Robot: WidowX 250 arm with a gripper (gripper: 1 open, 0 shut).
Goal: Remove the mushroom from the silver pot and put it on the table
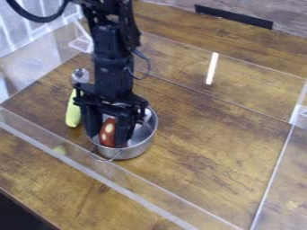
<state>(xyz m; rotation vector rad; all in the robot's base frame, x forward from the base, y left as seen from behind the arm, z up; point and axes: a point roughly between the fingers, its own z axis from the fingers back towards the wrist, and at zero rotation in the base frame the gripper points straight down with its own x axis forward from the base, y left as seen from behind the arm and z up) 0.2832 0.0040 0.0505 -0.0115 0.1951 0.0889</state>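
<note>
Mushroom (pixel 110 133) red-brown, matte, w/in silver pot (pixel 140 141).

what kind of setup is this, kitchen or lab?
Likely a lab tabletop rig, not a kitchen: a wood-plank table fenced with clear acrylic strips, a robot gripper reaching into a small silver pot, and toy food like the mushroom.

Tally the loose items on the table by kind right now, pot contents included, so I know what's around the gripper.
Toy food: 2, the mushroom inside the silver pot and a yellow-green vegetable piece beside the pot
Cookware: 1, the silver pot
Utensils: 1, a small silver spoon behind the vegetable piece
Total: 4
</note>
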